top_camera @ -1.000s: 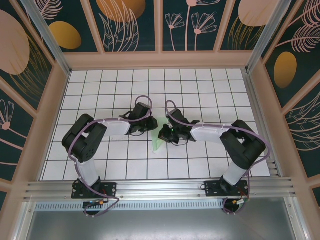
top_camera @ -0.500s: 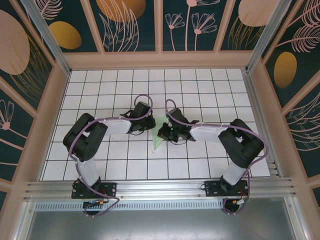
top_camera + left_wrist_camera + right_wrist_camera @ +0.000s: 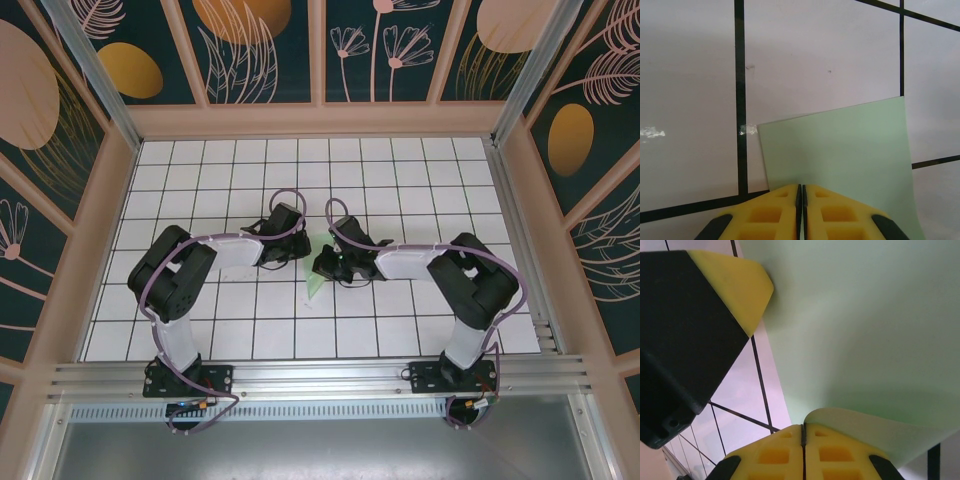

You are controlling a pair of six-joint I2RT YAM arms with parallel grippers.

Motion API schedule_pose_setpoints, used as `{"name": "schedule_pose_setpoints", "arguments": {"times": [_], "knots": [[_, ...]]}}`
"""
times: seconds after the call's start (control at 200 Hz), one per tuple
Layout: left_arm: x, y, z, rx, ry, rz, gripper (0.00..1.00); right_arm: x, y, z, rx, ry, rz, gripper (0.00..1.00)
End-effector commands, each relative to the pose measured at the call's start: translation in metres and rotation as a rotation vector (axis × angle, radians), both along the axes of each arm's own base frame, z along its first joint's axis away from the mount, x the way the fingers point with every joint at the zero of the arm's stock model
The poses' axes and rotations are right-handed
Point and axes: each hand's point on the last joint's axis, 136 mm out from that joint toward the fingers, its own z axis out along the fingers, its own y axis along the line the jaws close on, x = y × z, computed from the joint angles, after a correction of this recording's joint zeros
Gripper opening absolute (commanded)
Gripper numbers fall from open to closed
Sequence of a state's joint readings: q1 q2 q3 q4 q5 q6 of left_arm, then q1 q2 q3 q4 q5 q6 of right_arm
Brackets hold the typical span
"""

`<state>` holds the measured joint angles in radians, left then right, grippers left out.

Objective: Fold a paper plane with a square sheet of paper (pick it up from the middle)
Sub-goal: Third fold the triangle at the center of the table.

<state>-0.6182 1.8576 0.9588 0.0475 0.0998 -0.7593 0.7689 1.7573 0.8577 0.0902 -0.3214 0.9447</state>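
Body, top view: left arm [image 3: 165, 275] and right arm [image 3: 480, 285] have bulky black joint housings with white link shells between them. A purple cable [image 3: 284, 193] runs along each arm down to the black base plates [image 3: 188, 378] at the bottom of frame. Wrist views: left gripper [image 3: 801, 200] and right gripper [image 3: 803, 440] carry yellow finger pads [image 3: 772, 215] moulded with square recesses, black at the outer corners.

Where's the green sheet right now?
Top view: the sheet is mid-table, between the left gripper and the right gripper, only the right one shut on an edge of it.
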Motion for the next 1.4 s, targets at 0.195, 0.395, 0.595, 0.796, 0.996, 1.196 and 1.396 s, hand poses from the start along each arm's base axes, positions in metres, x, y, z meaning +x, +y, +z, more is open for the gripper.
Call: {"name": "schedule_pose_setpoints", "arguments": {"times": [0.195,0.395,0.595,0.796,0.996,1.196,1.396], "knots": [[-0.009,0.004,-0.016,0.045,0.047,-0.023,0.14,0.008,0.010,0.003,0.016,-0.044,0.054,0.07],[-0.009,0.004,-0.015,0.044,0.046,-0.024,0.14,0.008,0.013,0.002,0.007,-0.055,0.079,0.07],[-0.009,0.004,-0.015,0.044,0.047,-0.025,0.14,0.008,0.011,-0.005,-0.017,-0.052,0.093,0.08],[-0.010,0.004,-0.015,0.045,0.048,-0.026,0.14,0.009,0.010,-0.005,-0.030,-0.060,0.097,0.08],[-0.009,0.004,-0.015,0.046,0.047,-0.026,0.14,0.007,0.009,-0.010,-0.050,-0.054,0.110,0.09],[-0.009,0.004,-0.015,0.046,0.047,-0.026,0.14,0.004,0.009,-0.013,-0.067,-0.052,0.124,0.09],[-0.009,0.004,-0.014,0.045,0.045,-0.027,0.14,0.004,0.008,-0.016,-0.079,-0.051,0.126,0.10]]}}
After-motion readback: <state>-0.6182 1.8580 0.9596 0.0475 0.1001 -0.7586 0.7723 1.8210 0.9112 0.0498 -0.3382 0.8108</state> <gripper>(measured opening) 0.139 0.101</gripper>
